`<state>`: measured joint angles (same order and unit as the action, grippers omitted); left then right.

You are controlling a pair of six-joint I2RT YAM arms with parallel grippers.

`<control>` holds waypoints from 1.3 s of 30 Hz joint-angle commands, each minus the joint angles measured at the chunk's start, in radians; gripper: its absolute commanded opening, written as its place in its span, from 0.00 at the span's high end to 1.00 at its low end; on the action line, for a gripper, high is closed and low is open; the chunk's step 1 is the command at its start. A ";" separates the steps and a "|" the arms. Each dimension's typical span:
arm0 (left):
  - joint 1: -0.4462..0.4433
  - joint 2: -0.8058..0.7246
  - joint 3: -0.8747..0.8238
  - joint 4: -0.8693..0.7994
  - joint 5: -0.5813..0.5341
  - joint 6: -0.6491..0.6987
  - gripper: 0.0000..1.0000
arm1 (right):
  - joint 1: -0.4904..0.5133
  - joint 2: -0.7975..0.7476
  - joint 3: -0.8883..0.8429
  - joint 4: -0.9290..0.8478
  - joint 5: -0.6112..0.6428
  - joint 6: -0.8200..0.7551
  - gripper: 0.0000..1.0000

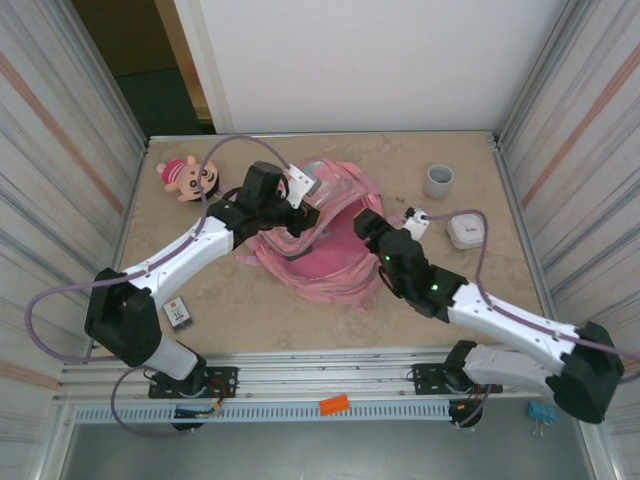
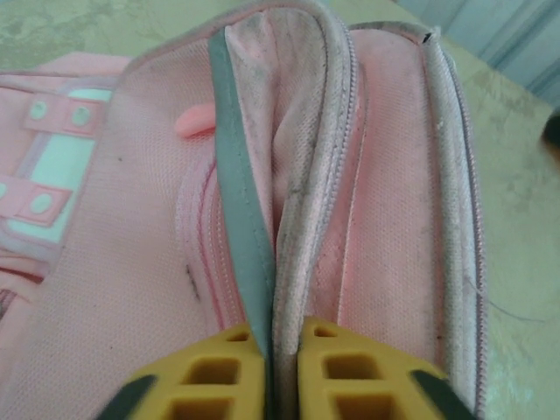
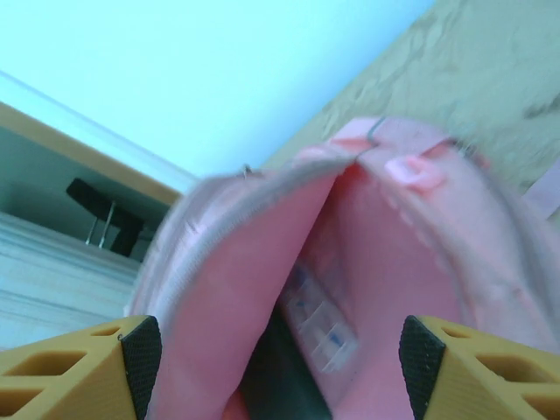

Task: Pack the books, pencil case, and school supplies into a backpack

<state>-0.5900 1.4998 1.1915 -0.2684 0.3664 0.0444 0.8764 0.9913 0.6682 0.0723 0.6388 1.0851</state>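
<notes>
The pink backpack [image 1: 335, 262] lies mid-table with its mouth held open. My left gripper [image 1: 300, 214] is shut on the backpack's zip rim [image 2: 293, 262], its yellow fingers [image 2: 210, 376] pinching the grey trim and a teal band. My right gripper [image 1: 366, 226] stands open at the mouth, its fingers [image 3: 131, 354] spread wide around the pink lining [image 3: 236, 289]. Inside lie a dark flat thing [image 3: 284, 385], book or pencil case I cannot tell, and a pale piece with blue marks [image 3: 319, 319]. A black-and-white card [image 1: 179, 314] rests beside the left arm.
A pink-capped plush doll [image 1: 188, 177] lies at the back left. A grey cup [image 1: 438, 181] and a small white object [image 1: 465, 233] sit at the back right. Metal frame walls close in both sides; cables loop from each wrist.
</notes>
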 commanded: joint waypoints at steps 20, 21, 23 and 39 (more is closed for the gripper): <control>0.314 -0.164 -0.239 0.018 0.155 -0.260 0.27 | -0.084 -0.007 0.128 -0.229 -0.588 -1.284 0.25; 0.340 -0.173 -0.264 0.032 0.165 -0.281 0.27 | -0.073 0.041 0.144 -0.269 -0.617 -1.363 0.26; 0.383 -0.187 -0.306 0.067 0.193 -0.320 0.27 | -0.034 0.099 0.166 -0.331 -0.619 -1.521 0.27; 0.435 -0.269 -0.441 0.108 0.085 -0.344 0.25 | 0.047 0.459 0.220 -0.233 -0.439 -1.964 0.27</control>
<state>-0.1627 1.2621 0.7612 -0.1825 0.4747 -0.2966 0.9291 1.4139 0.8604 -0.2359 0.1425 -0.7761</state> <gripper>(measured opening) 0.746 0.725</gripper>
